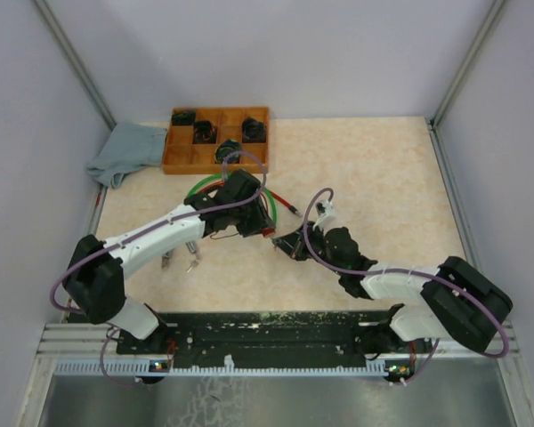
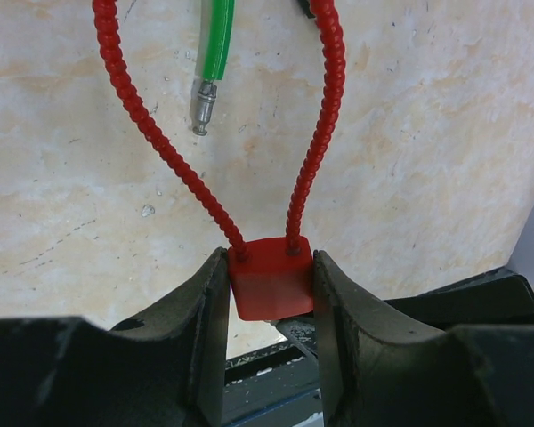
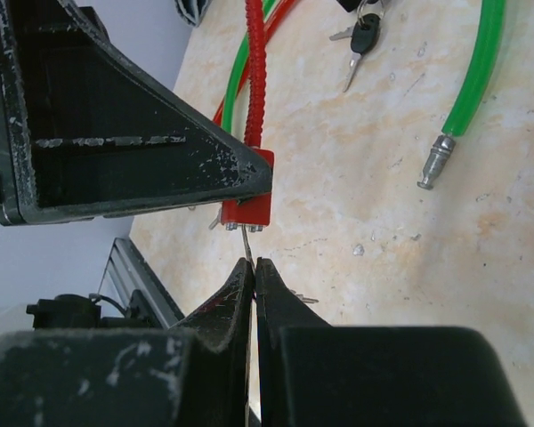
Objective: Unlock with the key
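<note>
The left claw (image 2: 269, 258) stands partly open, clamped on the two sides of the red lock (image 2: 269, 286), near the middle of the table (image 1: 383, 178). The lock's red cable (image 2: 142, 116) loops away from its top, both ends seated in the body. The right claw (image 3: 253, 267) is pinched tight on the key (image 3: 247, 242), a thin blade rising from its tips to the lock's underside; how far the blade sits in cannot be told. A green cable (image 3: 472, 80) lies beside the lock, its metal tip loose on the table. Spare keys (image 3: 360, 40) lie on the table apart from the lock. At the far edge are a wooden tray (image 1: 180, 160) and, left of it, a cloth (image 1: 125, 151)
</note>
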You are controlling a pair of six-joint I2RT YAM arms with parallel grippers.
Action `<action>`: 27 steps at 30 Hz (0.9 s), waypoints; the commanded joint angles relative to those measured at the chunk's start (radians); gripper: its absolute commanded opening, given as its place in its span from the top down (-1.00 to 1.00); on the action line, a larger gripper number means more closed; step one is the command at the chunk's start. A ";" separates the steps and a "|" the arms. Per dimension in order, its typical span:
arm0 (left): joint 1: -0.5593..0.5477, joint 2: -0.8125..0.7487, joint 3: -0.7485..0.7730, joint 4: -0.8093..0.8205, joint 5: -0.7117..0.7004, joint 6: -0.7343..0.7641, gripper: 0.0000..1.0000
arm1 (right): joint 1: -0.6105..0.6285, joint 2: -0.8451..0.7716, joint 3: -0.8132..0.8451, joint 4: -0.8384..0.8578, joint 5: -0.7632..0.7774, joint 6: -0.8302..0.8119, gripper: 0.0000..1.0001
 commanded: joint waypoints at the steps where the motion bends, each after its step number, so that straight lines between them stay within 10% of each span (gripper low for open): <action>1: -0.040 -0.044 -0.033 0.026 -0.025 -0.040 1.00 | -0.023 -0.007 -0.003 0.121 0.036 0.056 1.00; 27: -0.155 -0.049 -0.118 0.126 -0.118 -0.282 1.00 | 0.051 0.042 -0.024 0.294 0.144 0.036 1.00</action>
